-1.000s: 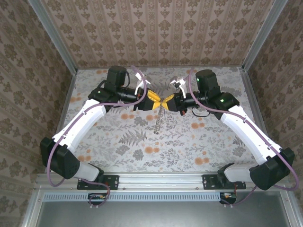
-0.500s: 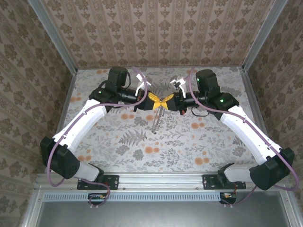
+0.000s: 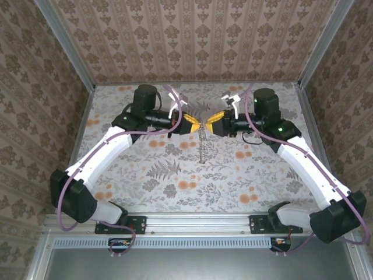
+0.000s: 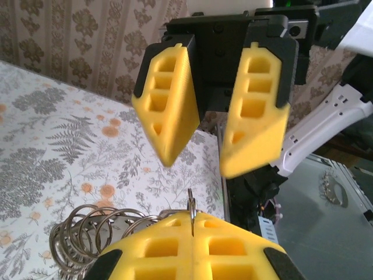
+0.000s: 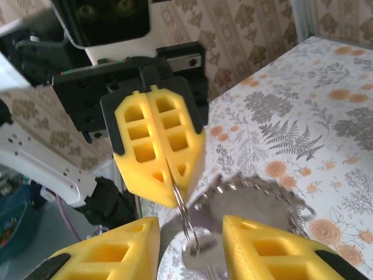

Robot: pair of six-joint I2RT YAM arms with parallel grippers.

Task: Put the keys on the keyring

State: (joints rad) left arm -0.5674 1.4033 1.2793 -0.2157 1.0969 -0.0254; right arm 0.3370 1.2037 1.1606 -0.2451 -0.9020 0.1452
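Observation:
In the top view my left gripper (image 3: pixel 194 124) and right gripper (image 3: pixel 211 120) face each other above the middle of the table. The left gripper (image 4: pixel 192 219) is shut, and the thin wire of the keyring (image 4: pixel 190 205) stands pinched edge-on between its yellow pads. The keys (image 3: pixel 201 146) hang below it as a jagged silvery chain. In the right wrist view my right gripper (image 5: pixel 191 225) is open on either side of the keyring wire (image 5: pixel 182 211), touching nothing. A silvery key head (image 5: pixel 201 254) dangles between its fingers. More keys (image 5: pixel 260 188) curve off to the right.
The table carries a floral cloth (image 3: pixel 175 175) and is walled by patterned panels on three sides. Several small steel rings (image 4: pixel 87 228) bunch beside my left fingers. The arm bases and a metal rail (image 3: pixel 198 221) line the near edge.
My left gripper has closed fully on the keyring wire. My right gripper has opened, let go and drawn back to the right. The keys now hang from the left gripper alone.

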